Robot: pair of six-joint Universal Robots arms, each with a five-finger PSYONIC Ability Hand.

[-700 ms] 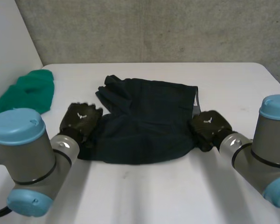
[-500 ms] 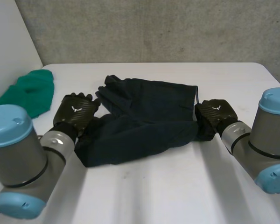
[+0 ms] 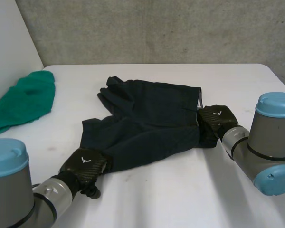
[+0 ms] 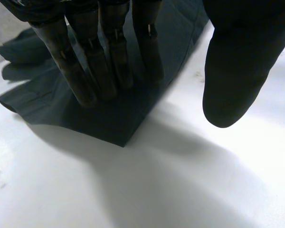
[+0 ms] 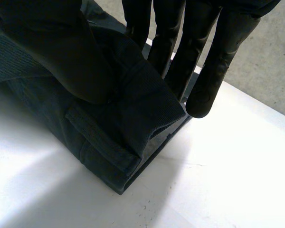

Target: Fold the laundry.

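Note:
A dark navy garment (image 3: 147, 118) lies partly folded in the middle of the white table (image 3: 180, 199). My left hand (image 3: 84, 164) is at its near left corner. In the left wrist view its straight fingers (image 4: 109, 61) rest on top of the cloth (image 4: 99, 121) near that corner, and the thumb (image 4: 232, 71) hangs apart over bare table. My right hand (image 3: 216, 118) is at the garment's right edge. In the right wrist view its thumb (image 5: 52, 47) presses the folded edge (image 5: 109, 137) against the fingers (image 5: 204, 61) behind it.
A green cloth (image 3: 26, 99) lies crumpled at the far left edge of the table. A grey wall stands behind the table's far edge. Bare table stretches along the front and to the right of the garment.
My left hand has moved from the garment's left edge toward the front, and the near left corner now reaches out that way. The right hand stays at the right edge.

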